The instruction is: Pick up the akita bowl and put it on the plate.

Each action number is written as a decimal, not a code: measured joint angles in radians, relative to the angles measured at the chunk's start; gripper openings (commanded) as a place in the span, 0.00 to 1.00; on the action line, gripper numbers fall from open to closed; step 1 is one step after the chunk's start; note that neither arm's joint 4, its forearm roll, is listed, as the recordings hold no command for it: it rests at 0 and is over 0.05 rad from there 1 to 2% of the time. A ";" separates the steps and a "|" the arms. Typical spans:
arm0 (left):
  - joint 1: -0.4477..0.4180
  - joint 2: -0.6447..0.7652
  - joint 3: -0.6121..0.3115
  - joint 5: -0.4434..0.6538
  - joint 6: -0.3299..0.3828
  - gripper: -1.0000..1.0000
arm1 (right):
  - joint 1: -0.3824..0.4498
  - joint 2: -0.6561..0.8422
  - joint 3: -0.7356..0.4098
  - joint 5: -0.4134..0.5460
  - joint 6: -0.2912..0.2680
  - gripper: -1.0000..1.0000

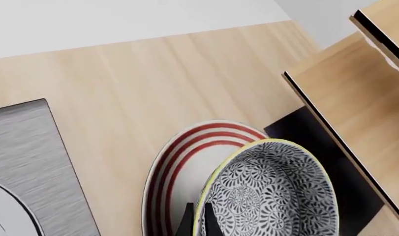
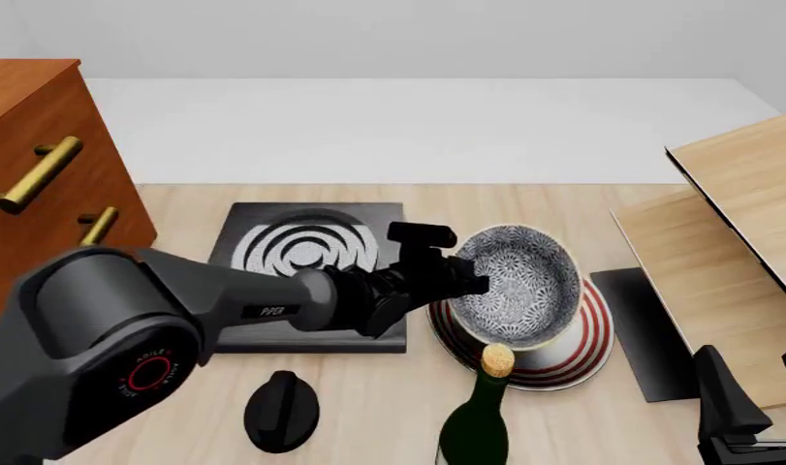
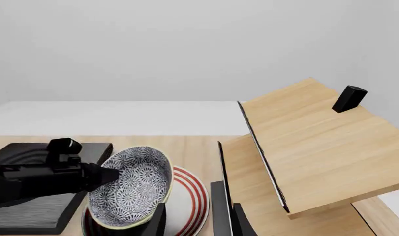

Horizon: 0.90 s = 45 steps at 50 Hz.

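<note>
While tilted above the plate (image 2: 586, 354), akita bowl (image 2: 522, 286), rim clamped in left claw (image 2: 477, 279)

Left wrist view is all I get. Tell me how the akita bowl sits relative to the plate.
Observer: From the front, the akita bowl is tilted over the plate, with the left gripper clamped on its left rim.
Operator: Report anything near the plate I could hit.
Observer: A green bottle with a cork stands just in front of the plate, on the near side.
Operator: Give me the right gripper.
Observer: The right gripper is open and empty, at the near right, apart from the plate.
</note>
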State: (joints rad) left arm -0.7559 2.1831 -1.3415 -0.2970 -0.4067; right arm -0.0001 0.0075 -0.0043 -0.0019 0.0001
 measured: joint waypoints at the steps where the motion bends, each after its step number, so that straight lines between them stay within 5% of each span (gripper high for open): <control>1: 0.000 0.001 -0.001 0.001 0.000 0.00 | 0.000 0.000 0.000 0.000 0.000 1.00; 25: -0.001 0.013 -0.019 0.009 0.003 0.00 | 0.000 0.000 0.000 0.000 0.000 1.00; 26: 0.000 0.014 -0.020 0.010 0.004 1.00 | 0.000 0.000 0.000 0.000 0.000 1.00; 45: -0.002 0.005 -0.005 0.027 0.016 1.00 | 0.000 0.000 0.000 0.000 0.000 1.00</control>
State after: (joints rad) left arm -0.7579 2.1883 -1.3465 -0.2703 -0.3911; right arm -0.0001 0.0075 -0.0043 -0.0019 0.0002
